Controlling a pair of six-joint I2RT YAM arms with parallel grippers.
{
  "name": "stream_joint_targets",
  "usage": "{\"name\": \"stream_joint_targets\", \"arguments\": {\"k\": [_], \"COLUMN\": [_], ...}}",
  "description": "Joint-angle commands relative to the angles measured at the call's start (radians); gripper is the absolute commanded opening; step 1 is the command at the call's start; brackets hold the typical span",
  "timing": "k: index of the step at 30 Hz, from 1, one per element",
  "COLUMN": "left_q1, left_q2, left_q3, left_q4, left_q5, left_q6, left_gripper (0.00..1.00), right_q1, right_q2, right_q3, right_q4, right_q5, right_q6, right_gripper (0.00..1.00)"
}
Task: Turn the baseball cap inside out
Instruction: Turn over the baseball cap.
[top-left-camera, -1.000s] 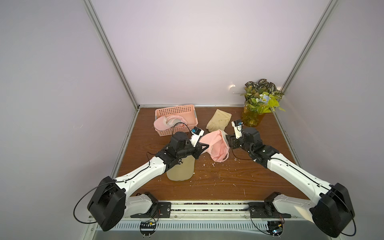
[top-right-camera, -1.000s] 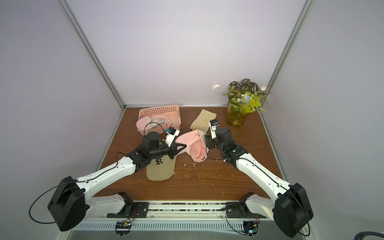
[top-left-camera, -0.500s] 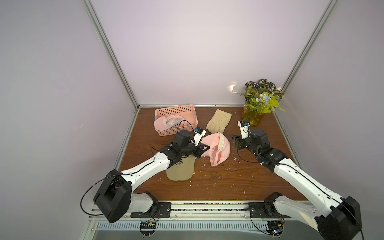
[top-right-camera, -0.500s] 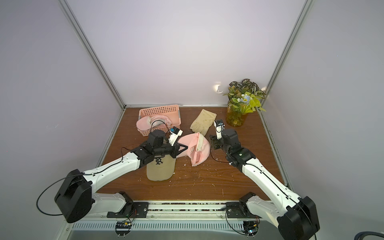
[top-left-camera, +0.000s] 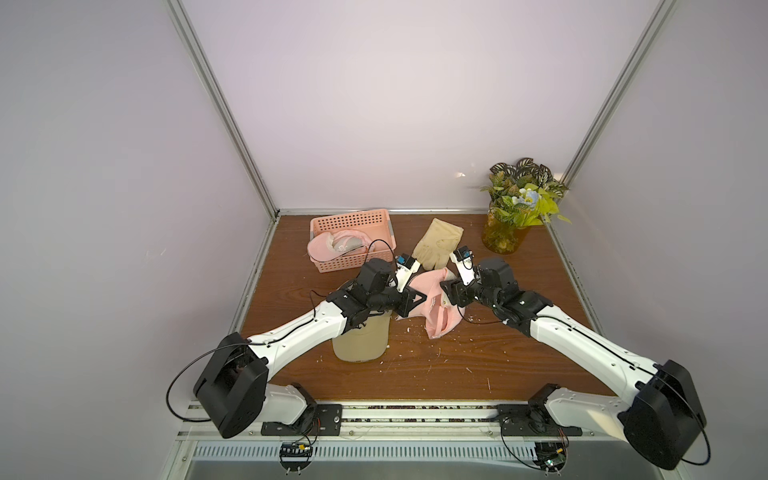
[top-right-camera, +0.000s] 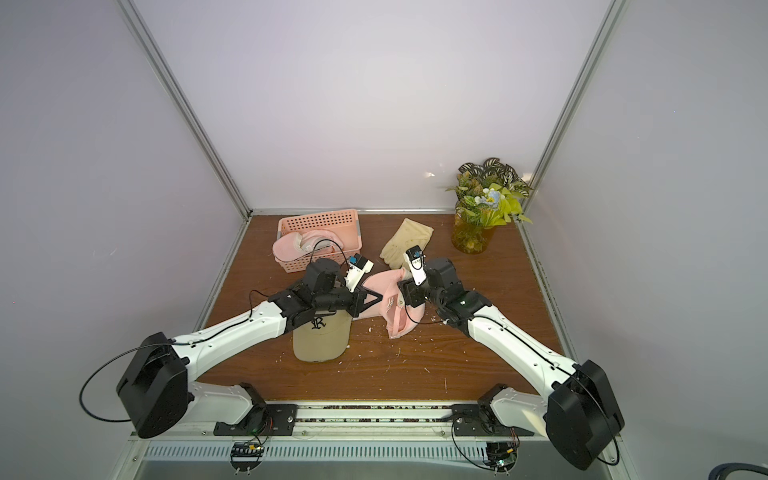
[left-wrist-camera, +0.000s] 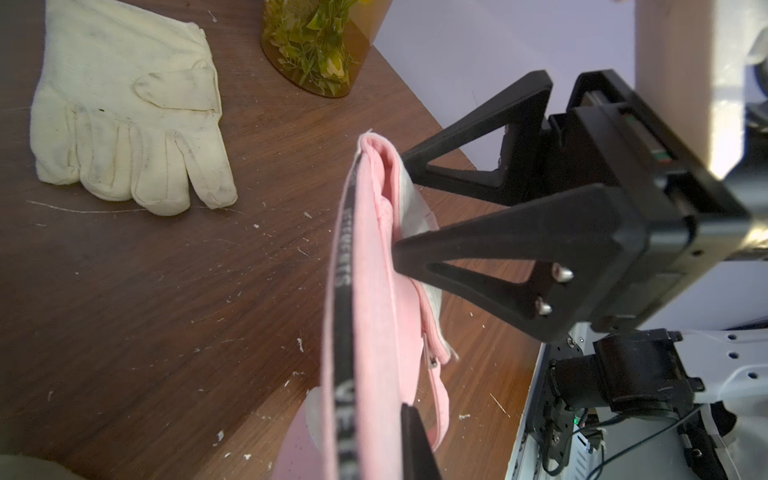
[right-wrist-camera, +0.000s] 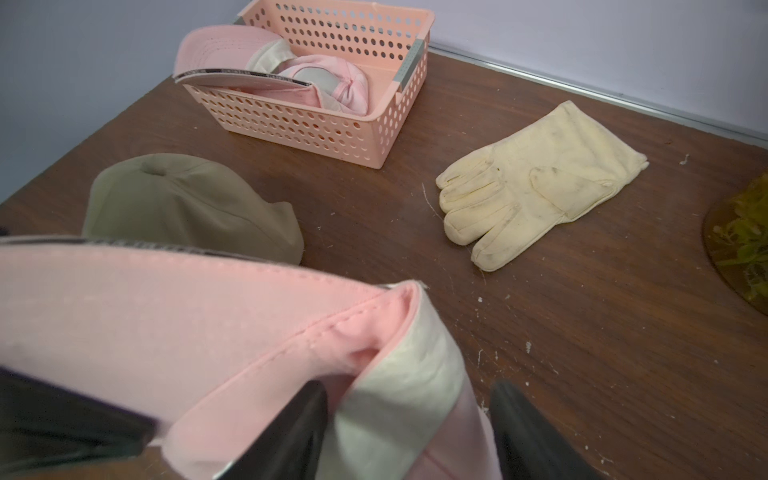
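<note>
Wooden table (top-left-camera: 457, 365), pink cap (top-left-camera: 435, 309) clenched in left claw (top-left-camera: 422, 296), right claw (left-wrist-camera: 401, 205) spread astride it.

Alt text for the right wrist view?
Close up, a pink cap with white lining fills the foreground, its fabric lying between the black fingers of the open right pincer. Beyond it on the brown table sit an olive cap, a cream glove and a pink basket holding a second cap.

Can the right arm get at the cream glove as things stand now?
Probably yes. The glove lies just beyond the right gripper, with nothing between them. Its jaws stand open around the pink cap's edge, so it must first draw back from that.
</note>
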Motion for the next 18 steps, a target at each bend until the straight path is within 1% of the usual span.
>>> {"name": "stream_joint_targets", "arguments": {"k": [1,4,6,11,14,15,18], "left_q1": [-0.010,-0.009,-0.009,-0.009,-0.010,-0.010,-0.008], "left_q2": [-0.016,-0.025,-0.031,-0.044,-0.035,-0.032,-0.038], "left_q3": [0.035,0.036,0.036,0.023,0.028,0.031,0.032], "left_q4": [0.011,-0.003,-0.011,-0.014,-0.031,-0.039,-0.058], "left_q5": [0.004,0.004,0.006,0.031,0.081,0.083,0.060], "left_q6": [0.000,0.006,0.009,0.016,0.029,0.032,0.035], "left_gripper": [0.00,0.00,0.00,0.00,0.00,0.00,0.00], "right_q1": [0.001,-0.012,-0.029,-0.064,-0.076,-0.081,-0.093], "right_q2": [0.029,0.045,0.055,0.092,0.125,0.134,0.153], "right_q3": [0.032,0.018,0.012,-0.009,-0.015,-0.018,-0.025], "right_q4": [-0.033,-0.039,-0.037,-0.002,-0.001,-0.004,-0.018], "right_q5": [0.185,0.272,0.296,0.317,0.320,0.323,0.372], "right_q6": [0.040,0.057,0.069,0.080,0.093,0.095,0.126], "right_gripper": [0.67,0.66,0.64,0.60,0.53,0.51,0.50]}}
